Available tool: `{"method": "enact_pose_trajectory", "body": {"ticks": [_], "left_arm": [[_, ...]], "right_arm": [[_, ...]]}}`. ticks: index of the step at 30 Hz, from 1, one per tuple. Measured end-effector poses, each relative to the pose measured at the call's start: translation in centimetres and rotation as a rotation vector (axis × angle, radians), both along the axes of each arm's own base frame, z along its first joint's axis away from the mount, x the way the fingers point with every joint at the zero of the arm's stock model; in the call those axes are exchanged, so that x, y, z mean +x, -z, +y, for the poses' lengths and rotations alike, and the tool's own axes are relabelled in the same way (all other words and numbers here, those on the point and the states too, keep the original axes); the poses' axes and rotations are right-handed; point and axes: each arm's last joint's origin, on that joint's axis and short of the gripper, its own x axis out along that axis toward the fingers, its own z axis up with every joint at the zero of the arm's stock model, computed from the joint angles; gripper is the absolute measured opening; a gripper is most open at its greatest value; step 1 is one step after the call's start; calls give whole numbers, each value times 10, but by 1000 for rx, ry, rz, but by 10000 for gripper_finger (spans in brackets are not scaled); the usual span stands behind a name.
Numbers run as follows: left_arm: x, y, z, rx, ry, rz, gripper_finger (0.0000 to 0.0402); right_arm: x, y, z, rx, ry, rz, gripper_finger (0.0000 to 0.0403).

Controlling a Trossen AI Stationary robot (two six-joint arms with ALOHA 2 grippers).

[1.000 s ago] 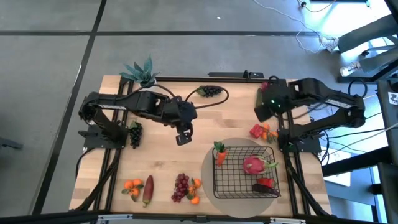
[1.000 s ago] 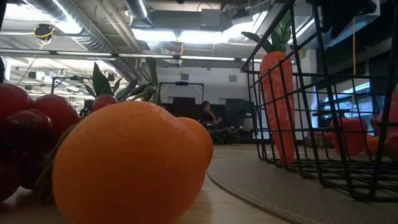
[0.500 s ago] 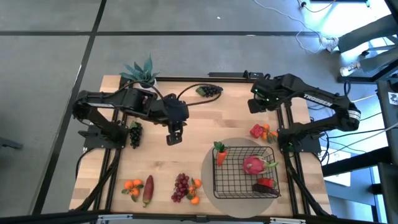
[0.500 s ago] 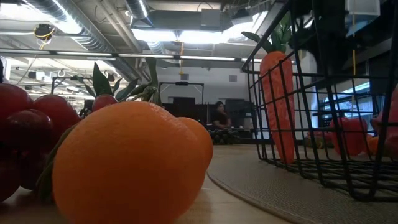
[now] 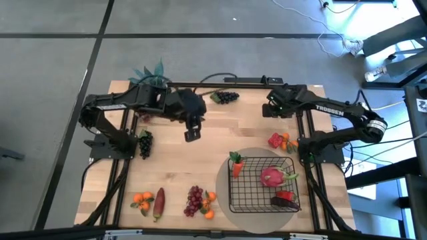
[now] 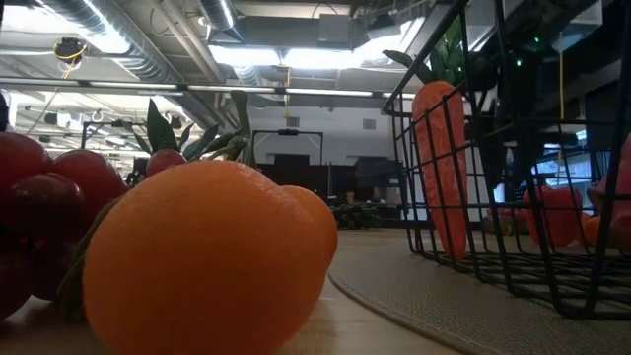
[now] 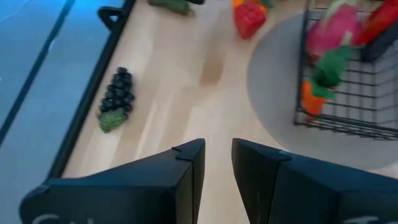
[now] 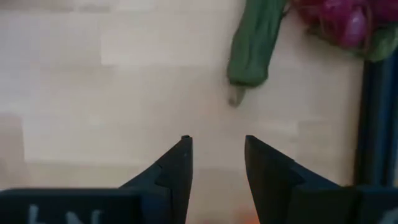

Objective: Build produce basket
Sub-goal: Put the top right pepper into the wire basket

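Both end effectors, left (image 7: 217, 163) and right (image 8: 216, 159), slightly parted, holding nothing

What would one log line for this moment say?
left gripper: open, empty | right gripper: open, empty | basket: carrot, dragon fruit

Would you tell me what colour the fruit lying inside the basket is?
Pink dragon fruit in the black wire basket; the high view shows it best.

carrot (image 5: 236, 164) in basket (image 5: 248, 193) corner
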Motion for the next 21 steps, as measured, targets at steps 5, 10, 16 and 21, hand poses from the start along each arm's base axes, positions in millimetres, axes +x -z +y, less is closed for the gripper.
{"method": "enact_pose_trajectory", "body": {"ticks": [5,10,16,21], "left_arm": [[-1,0,22,46,-15,22,69],[-3,0,43,98,-29,48,69],[-6,1,61,88,21,62,69],[-7,0,69,84,58,59,69]], "right_arm": [[-7,18,-1,-53,56,37,129],[-9,30,0,-75,119,13,129],[-13,43,3,-82,168,-14,129],[-14,55,1,-101,178,4,129]]}}
